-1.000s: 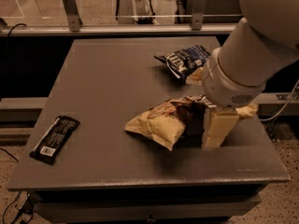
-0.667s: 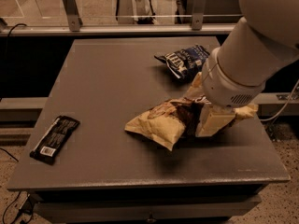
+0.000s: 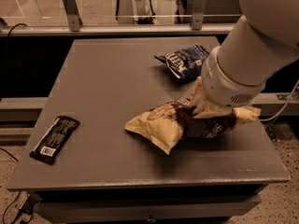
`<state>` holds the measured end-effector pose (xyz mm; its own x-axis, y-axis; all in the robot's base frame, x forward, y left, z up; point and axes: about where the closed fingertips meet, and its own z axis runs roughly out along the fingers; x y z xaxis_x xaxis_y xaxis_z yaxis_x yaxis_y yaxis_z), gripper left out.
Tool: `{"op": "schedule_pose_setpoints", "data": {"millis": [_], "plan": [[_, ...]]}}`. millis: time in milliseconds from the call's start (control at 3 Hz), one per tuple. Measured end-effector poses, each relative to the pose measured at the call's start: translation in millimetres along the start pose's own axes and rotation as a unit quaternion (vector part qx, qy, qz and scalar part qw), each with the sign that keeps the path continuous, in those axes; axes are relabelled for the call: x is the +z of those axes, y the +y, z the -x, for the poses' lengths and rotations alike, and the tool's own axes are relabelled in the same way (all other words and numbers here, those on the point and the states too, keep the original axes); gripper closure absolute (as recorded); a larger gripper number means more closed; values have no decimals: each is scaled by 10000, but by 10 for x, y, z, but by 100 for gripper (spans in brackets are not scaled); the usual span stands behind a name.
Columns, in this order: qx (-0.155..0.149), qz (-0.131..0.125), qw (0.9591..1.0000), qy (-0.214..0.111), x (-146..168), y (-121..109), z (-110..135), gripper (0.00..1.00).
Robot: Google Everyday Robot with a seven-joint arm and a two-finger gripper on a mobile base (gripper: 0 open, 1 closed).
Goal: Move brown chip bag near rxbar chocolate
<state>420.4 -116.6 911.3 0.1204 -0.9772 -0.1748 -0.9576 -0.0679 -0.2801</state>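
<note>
The brown chip bag (image 3: 159, 125) lies crumpled on the right front part of the dark table (image 3: 112, 78); it is pale tan with a dark brown middle. My gripper (image 3: 208, 110) is down on the bag's upper right part, under the big white wrist, which hides that part of the bag. The rxbar chocolate (image 3: 55, 138), a flat black wrapper with a white label patch, lies at the table's left front edge, far from the bag.
A dark-blue chip bag (image 3: 186, 59) lies at the back right of the table, just behind my arm. A glass railing with metal posts (image 3: 70, 8) runs behind the table. A cable (image 3: 285, 104) hangs at the right.
My gripper is now closing on the brown chip bag, and the pale part seen standing right of the bag before no longer sticks out. The bag stays in place.
</note>
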Motion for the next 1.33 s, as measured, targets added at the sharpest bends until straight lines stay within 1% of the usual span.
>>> {"op": "schedule_pose_setpoints", "data": {"millis": [333,667,1000,1333], "plan": [[-10,-13,10000,2,-11,0,11,100],[-58,-84,9999,-54,-228,-80,15,100],[-88,-347,9994,38,-679,-323,-5,100],[-134,-826,9965,9,-1220,-648,45,100]]}}
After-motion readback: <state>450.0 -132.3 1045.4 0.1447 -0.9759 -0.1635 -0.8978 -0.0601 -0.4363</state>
